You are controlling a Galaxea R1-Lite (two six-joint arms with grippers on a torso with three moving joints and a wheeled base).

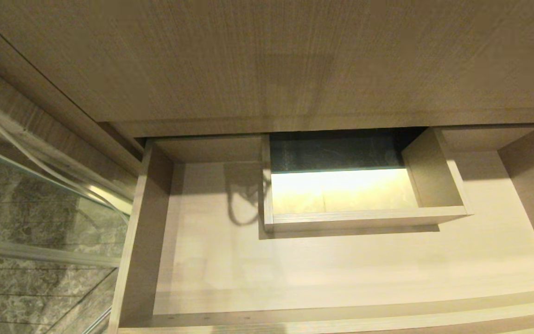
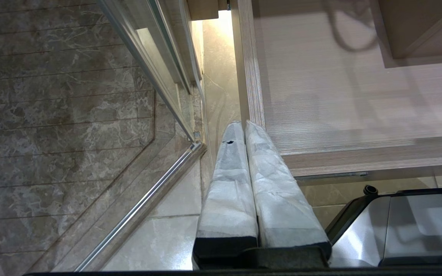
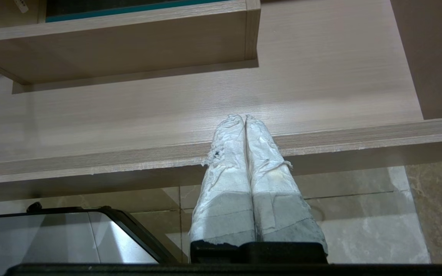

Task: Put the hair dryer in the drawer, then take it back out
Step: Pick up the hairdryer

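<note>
Wide shallow light-brown wood-grain drawer [image 1: 350, 269] stands pulled open under matching wood-grain cabinet front [image 1: 267, 60]; rectangular boxed cut-out [image 1: 364, 218] sits at rear middle. Looping shadow falls on drawer floor beside cut-out. Hair dryer not visible in any view.

Left gripper [image 2: 244, 124], white-wrapped fingers pressed together, holds nothing, hangs over drawer's front left corner, beside glass panel with metal rail [image 2: 144, 203].

Right gripper [image 3: 245, 118], fingers together, empty, hangs over drawer's front edge.
</note>
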